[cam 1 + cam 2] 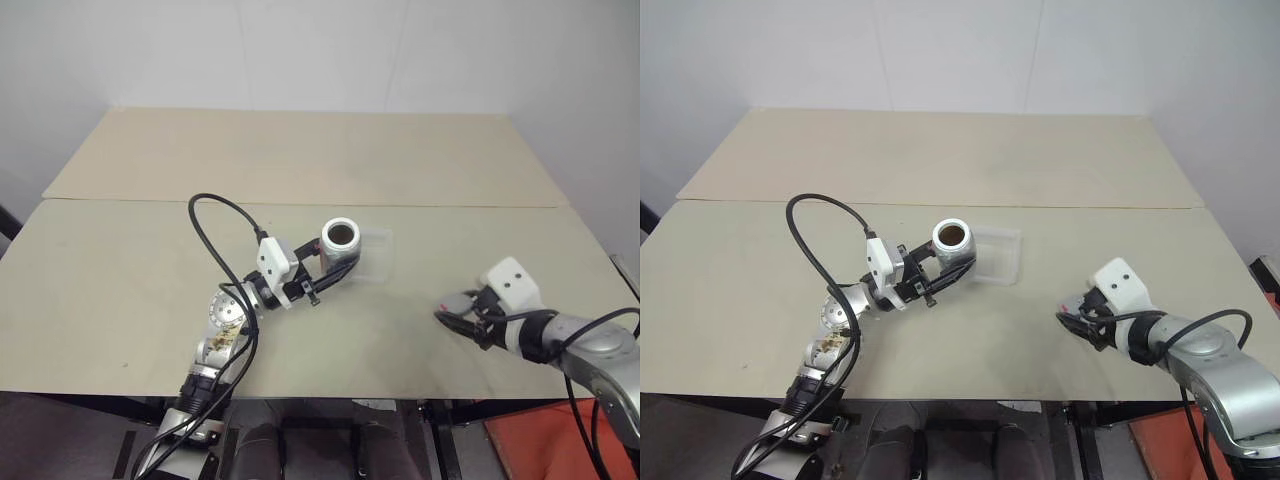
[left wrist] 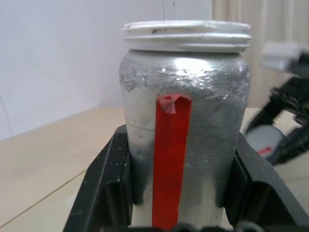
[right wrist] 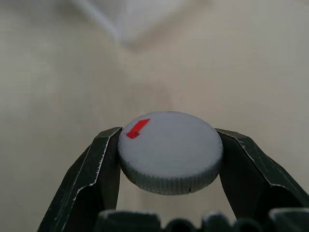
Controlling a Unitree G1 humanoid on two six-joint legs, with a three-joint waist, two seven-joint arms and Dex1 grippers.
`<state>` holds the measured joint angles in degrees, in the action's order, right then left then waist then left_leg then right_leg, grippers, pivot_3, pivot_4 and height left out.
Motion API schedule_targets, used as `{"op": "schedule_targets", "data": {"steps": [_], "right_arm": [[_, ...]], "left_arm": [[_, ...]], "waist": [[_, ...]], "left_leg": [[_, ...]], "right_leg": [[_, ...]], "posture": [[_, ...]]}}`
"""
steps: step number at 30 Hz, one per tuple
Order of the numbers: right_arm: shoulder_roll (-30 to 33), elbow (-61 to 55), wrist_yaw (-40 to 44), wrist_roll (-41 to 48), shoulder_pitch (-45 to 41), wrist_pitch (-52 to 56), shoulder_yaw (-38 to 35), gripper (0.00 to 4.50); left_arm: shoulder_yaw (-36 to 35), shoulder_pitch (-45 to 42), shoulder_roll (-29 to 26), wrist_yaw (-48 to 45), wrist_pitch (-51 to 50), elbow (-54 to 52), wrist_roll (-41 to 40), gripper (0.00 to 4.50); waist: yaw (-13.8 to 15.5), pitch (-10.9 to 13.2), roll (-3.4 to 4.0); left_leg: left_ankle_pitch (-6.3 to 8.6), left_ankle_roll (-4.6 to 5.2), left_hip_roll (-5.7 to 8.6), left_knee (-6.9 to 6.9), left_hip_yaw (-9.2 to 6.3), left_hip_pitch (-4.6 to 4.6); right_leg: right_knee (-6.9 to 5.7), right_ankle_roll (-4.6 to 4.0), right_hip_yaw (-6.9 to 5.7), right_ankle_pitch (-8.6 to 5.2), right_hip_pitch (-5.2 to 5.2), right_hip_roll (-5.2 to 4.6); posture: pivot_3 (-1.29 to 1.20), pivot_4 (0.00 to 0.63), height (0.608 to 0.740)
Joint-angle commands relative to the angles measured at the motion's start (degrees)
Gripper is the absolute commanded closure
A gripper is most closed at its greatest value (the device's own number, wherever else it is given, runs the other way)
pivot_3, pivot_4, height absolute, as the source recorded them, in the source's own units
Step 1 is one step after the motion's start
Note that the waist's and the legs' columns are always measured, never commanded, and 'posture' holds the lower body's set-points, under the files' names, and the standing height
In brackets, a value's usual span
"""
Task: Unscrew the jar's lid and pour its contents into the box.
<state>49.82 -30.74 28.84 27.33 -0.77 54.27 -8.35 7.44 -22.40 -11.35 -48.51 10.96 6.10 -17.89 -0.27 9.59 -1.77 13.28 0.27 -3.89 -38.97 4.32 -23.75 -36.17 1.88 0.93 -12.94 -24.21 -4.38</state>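
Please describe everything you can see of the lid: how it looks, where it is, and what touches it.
The lid is a low, round, grey cap with a flat matte top, a ribbed edge and a small red mark near the rim. It is off the jar and clamped at its edge between the two black fingers of the right gripper, over the table, to the right of the box.

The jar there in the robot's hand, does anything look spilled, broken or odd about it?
Nothing spilled or broken. The jar stands open in the left fingers, beside the box. Its lid is off, pinched in the right gripper away to the right. Only the top end of the red stripe looks ragged.
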Motion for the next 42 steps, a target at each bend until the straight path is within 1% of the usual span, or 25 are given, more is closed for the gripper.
{"op": "schedule_targets", "data": {"steps": [1,6,8,9,11,15,18,21,24,27,30,33,35,38,39,42], "right_arm": [[0.27,1.47,-1.96,-3.54,1.12,1.2,1.94,1.7],[-1.0,3.31,-2.66,-3.81,0.36,4.23,2.3,1.7],[-1.1,3.02,-2.66,-3.71,-0.24,5.38,1.77,0.98],[-1.05,2.72,-2.59,-3.76,-0.38,5.7,1.62,0.78],[-0.71,1.69,-2.45,-4.18,-0.65,5.69,1.44,0.09],[0.11,-1.98,-1.6,-3.49,-1.86,5.99,-1.17,0.04],[-2.14,-4.59,-2.37,-2.42,-4.48,4.33,-4.5,0.04],[-1.38,-7.19,0.47,-0.69,-5.67,3.61,-6.51,0.04],[-1.1,-9.53,0.87,-0.66,-6.65,2.57,-6.88,0.04],[-1.29,-11.3,1.38,0.2,-7.44,2.91,-7.57,0.04],[-1.08,-13.07,2.33,0.53,-6.99,1.93,-8.13,0.04],[-1.98,-13.72,1.89,0.71,-6.97,1.75,-8.46,0.04],[-2.42,-14.15,1.27,0.65,-6.97,1.95,-8.16,0.04],[-3.28,-15.2,0.18,0.54,-6.09,2.19,-8.47,0.04],[-3.71,-15.67,-0.32,0.71,-6.0,2.58,-8.64,0.04],[-4.88,-17.09,-1.53,0.93,-5.27,3.23,-9.19,0.04]], "left_arm": [[-0.61,-1.05,-0.41,0.24,0.33,-0.8,0.25,2.55],[-0.47,-1.02,-0.68,0.75,0.66,-0.62,0.71,2.55],[-0.44,-1.08,-0.82,0.97,0.7,-0.43,1.16,2.55],[-0.43,-1.06,-0.86,1.04,0.73,-0.38,1.33,2.55],[-0.52,-1.27,-0.89,1.1,0.74,-0.09,1.45,2.55],[-1.13,-3.5,-0.76,1.79,-0.94,1.52,1.2,2.55],[-1.71,-6.73,-1.14,2.8,-2.35,4.06,1.88,2.55],[-1.31,-11.44,-1.81,5.43,-4.76,8.78,5.42,2.55],[-0.27,-16.94,-2.18,7.19,-4.97,16.02,9.51,2.55],[1.37,-23.64,-2.38,11.38,-0.36,26.45,16.28,2.55],[5.09,-30.93,-3.5,15.88,8.24,37.64,24.69,2.55],[15.56,-40.67,-6.24,28.58,20.26,49.06,41.8,2.55],[20.61,-46.0,-6.47,36.0,24.61,54.3,49.17,2.55],[32.43,-53.96,-6.41,51.86,26.05,60.44,64.67,2.55],[35.28,-55.76,-6.13,55.53,25.79,62.24,68.12,2.55],[40.23,-59.08,-4.57,64.22,25.41,66.4,73.84,2.55]], "waist": [[0.1,0.0,0.0],[0.27,-0.03,-0.05],[0.26,-0.06,-0.07],[0.26,-0.06,-0.07],[0.29,-0.06,-0.06],[0.4,-0.06,-0.06],[0.4,-0.06,-0.06],[0.53,-0.06,-0.07],[0.85,-0.06,-0.07],[1.01,-0.05,-0.07],[1.06,-0.04,-0.09],[1.09,-0.03,-0.11],[1.13,-0.02,-0.13],[1.38,-0.01,-0.14],[1.42,-0.01,-0.15],[1.4,-0.01,-0.14]], "left_leg": [[0.0,0.0,0.0,0.0,0.0,-0.01],[0.0,0.0,0.01,-0.02,-0.01,0.0],[0.0,0.0,0.01,-0.04,-0.01,0.02],[-0.01,0.01,0.01,-0.04,-0.01,0.02],[-0.01,0.02,0.01,-0.04,-0.01,0.01],[-0.02,0.02,0.02,-0.04,-0.02,-0.04],[-0.02,0.02,0.04,-0.04,-0.03,-0.05],[-0.02,0.03,0.04,-0.04,-0.05,-0.05],[-0.02,0.03,0.06,-0.03,-0.1,-0.07],[-0.02,0.03,0.14,-0.03,-0.1,-0.13],[-0.02,0.03,0.15,-0.03,-0.16,-0.23],[-0.02,0.03,0.16,-0.03,-0.2,-0.37],[-0.02,0.03,0.18,-0.03,-0.22,-0.44],[-0.01,0.04,0.21,-0.03,-0.23,-0.54],[0.0,0.05,0.22,-0.01,-0.23,-0.54],[0.04,0.09,0.23,0.01,-0.23,-0.57]], "right_leg": [[0.01,0.0,0.0,0.0,0.0,0.0],[0.05,0.04,-0.01,0.02,0.05,-0.01],[0.05,0.07,0.0,0.03,0.07,0.0],[0.05,0.08,0.0,0.04,0.07,0.0],[0.05,0.08,0.0,0.04,0.06,0.0],[0.06,0.05,0.0,0.07,0.02,0.0],[0.06,0.07,0.0,0.07,0.01,0.0],[0.06,0.13,-0.01,0.06,0.02,0.01],[0.1,0.12,-0.03,0.07,0.03,0.01],[0.15,0.14,-0.04,0.09,0.01,-0.02],[0.19,0.15,-0.09,0.11,-0.03,-0.02],[0.24,0.15,-0.13,0.13,-0.1,-0.02],[0.3,0.17,-0.15,0.15,-0.12,-0.04],[0.39,0.22,-0.16,0.16,-0.16,-0.06],[0.43,0.23,-0.16,0.16,-0.16,-0.07],[0.44,0.3,-0.15,0.11,-0.2,-0.08]], "posture": [[0.0,0.15,0.74],[0.0,0.15,0.74],[0.0,0.15,0.74],[0.0,0.15,0.74],[0.0,0.15,0.74],[0.0,0.15,0.74],[0.0,0.15,0.74],[0.0,0.15,0.74],[0.0,0.15,0.74],[0.0,0.15,0.74],[0.0,0.15,0.74],[0.0,0.15,0.74],[0.0,0.15,0.74],[0.0,0.15,0.74],[0.0,0.15,0.74],[0.0,0.15,0.74]]}}
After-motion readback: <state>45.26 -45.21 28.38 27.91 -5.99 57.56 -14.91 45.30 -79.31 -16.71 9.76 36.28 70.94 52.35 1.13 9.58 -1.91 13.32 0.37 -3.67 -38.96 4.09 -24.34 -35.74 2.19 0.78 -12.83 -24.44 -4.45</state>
